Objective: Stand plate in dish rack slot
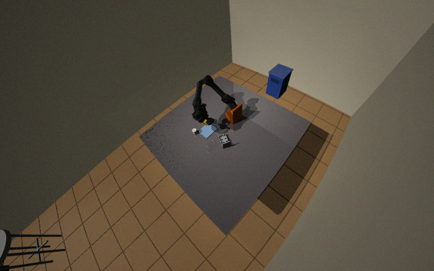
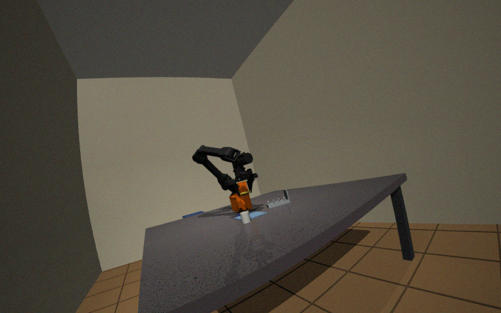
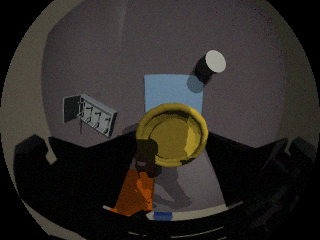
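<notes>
Pincer clamped on the yellow plate, fingers wide apart; lifted above the blue mat; apparently in the carrying step; next, swing toward the dish rack, turning plate upright.

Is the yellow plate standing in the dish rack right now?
No, the yellow plate is between the fingers of the gripper, off to one side of the dish rack.
</notes>
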`<state>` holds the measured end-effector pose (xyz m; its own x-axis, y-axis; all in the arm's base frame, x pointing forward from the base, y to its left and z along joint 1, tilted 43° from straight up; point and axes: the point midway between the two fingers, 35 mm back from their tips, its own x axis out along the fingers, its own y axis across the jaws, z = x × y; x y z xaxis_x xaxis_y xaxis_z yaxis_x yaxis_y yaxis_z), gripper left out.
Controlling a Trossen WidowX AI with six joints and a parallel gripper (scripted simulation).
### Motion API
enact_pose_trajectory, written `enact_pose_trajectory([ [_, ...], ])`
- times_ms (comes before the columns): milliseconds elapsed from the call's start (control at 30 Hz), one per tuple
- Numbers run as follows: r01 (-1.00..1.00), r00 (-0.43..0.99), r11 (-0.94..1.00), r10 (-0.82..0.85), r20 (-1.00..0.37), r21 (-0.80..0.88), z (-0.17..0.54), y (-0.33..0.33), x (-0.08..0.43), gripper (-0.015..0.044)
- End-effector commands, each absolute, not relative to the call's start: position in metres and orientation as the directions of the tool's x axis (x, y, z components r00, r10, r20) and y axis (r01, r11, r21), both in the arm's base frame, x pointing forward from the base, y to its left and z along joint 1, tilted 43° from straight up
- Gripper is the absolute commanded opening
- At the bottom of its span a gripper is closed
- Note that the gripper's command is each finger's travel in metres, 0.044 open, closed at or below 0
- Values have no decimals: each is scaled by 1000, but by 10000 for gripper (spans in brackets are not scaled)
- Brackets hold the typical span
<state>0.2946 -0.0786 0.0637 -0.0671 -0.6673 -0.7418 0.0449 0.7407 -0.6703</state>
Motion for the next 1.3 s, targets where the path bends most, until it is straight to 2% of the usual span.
enact_pose_trajectory([
  [0, 51, -59, 742, -666, -743, -669, 79, -64, 297, 0],
  [400, 71, -64, 732, -675, -735, -678, 101, -33, 297, 0],
  [867, 474, -66, 629, -672, -738, -616, 23, 56, 249, 0],
  [1067, 476, -68, 629, -671, -739, -615, 22, 57, 248, 0],
  [1267, 393, -130, 693, -609, -782, -605, 8, 49, 245, 0],
])
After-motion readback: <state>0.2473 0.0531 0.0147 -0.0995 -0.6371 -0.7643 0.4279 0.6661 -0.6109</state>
